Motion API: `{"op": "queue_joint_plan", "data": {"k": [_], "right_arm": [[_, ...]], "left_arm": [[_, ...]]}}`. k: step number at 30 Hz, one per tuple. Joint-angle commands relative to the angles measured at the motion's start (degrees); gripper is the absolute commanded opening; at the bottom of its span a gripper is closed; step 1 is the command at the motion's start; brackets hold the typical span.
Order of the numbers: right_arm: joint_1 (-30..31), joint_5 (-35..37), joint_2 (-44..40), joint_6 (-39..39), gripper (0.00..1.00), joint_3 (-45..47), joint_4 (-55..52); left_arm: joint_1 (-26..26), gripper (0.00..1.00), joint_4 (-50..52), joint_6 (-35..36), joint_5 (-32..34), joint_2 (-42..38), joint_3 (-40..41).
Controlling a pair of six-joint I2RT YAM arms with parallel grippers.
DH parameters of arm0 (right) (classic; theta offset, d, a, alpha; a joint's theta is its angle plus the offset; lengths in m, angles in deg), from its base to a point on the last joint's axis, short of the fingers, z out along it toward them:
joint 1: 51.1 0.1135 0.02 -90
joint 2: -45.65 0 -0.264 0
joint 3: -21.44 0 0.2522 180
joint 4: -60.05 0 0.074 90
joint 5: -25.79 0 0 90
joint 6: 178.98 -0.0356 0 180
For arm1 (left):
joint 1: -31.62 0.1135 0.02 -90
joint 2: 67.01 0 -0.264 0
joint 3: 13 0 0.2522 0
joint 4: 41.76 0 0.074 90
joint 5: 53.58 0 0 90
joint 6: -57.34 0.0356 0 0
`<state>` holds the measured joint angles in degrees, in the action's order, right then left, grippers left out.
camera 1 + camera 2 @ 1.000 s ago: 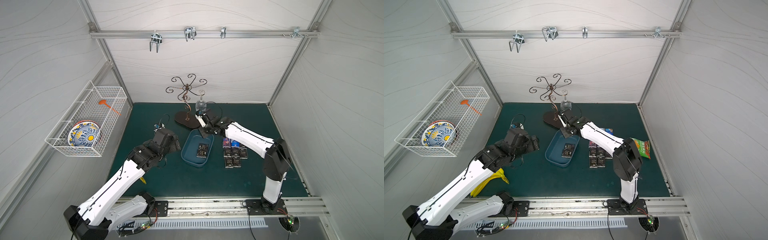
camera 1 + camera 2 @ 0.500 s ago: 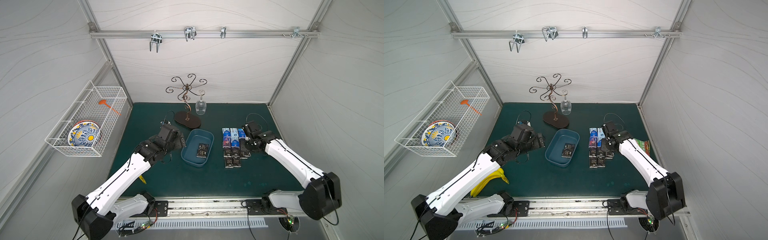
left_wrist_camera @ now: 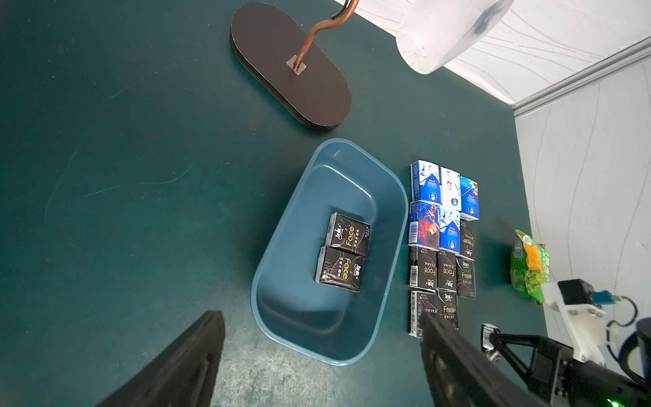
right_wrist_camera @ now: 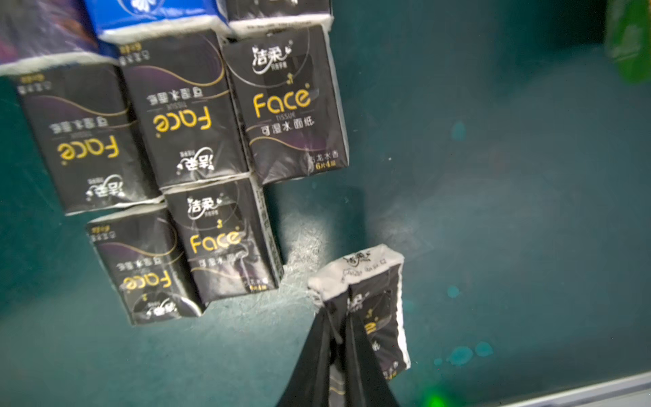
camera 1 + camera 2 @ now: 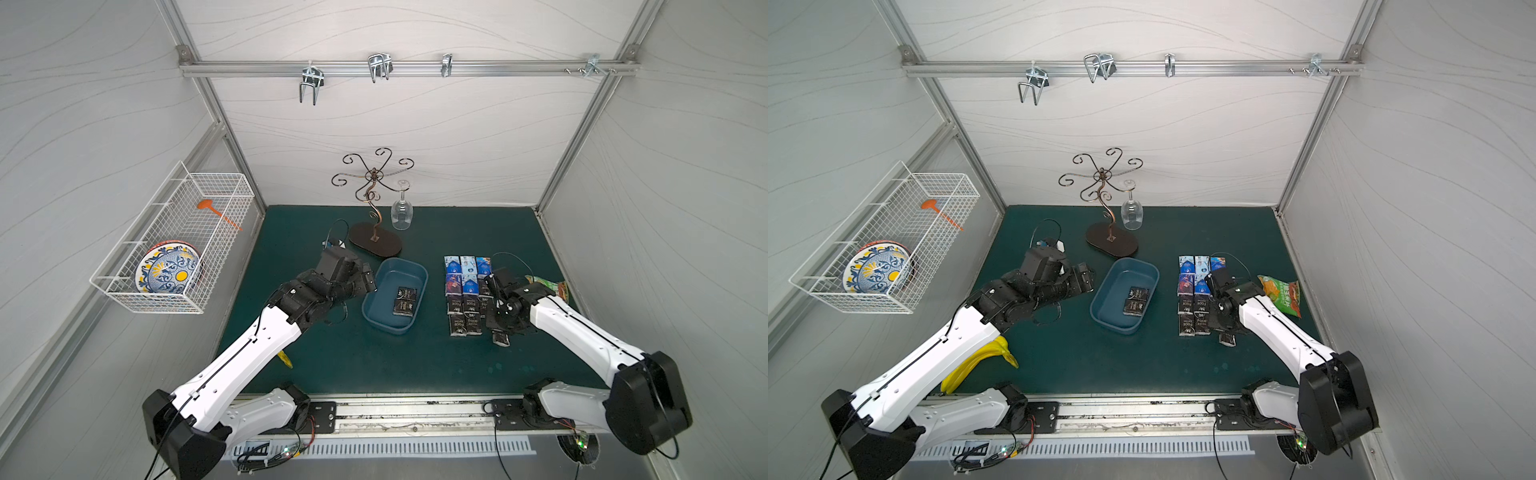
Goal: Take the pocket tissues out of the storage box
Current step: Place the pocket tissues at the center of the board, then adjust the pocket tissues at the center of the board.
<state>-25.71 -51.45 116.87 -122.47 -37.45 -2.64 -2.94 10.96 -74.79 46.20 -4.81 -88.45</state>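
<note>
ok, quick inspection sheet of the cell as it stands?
Surface: green mat, scuffed, few small spots.
Job's things: storage box holds two black packs; other pocket tissues in rows beside it on the mat.
Clutter: snack bag, bananas, glass stand with hanging wine glass.
Tools: left tool open, near the box; right tool shut on a black pack at the rows' near end.
Cables: loops at both wrists; loose wiring by front rail.
Surroundings: wire basket on wall with plate and orange utensil; hooks on top rail.

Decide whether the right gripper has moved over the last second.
Yes. The right gripper left the far end of the blue box and now sits at the near end of the tissue rows.
</note>
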Motion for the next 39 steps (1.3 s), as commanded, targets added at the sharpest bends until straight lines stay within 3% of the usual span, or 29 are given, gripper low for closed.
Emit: {"op": "queue_joint_plan", "data": {"k": [1, 11, 26, 32, 39], "right_arm": [[0.1, -1.2, 2.5, -0.8, 0.14, 0.8, 4.1], [0.2, -2.9, 5.3, 0.4, 0.28, 1.8, 7.7], [-3.4, -3.4, -2.9, -1.2, 0.44, 4.7, 4.6], [-5.3, -5.0, -1.9, -3.2, 0.45, 7.2, 7.8], [-6.2, -5.8, -0.5, -3.8, 0.35, 10.3, 11.0]], "left_arm": [[-0.2, 0.91, -1.9, 0.2, 0.2, -1.3, -1.3], [-0.2, 0.91, -1.7, -0.2, 1.2, -1.7, -0.1], [-1.2, 0.9, -1.6, -0.4, 1.7, -1.1, -0.9], [-1.3, 0.9, -1.0, -0.1, 2.2, -1.8, -0.7], [-1.3, 0.9, -1.0, 0.0, 2.2, -1.7, -0.6]]}}
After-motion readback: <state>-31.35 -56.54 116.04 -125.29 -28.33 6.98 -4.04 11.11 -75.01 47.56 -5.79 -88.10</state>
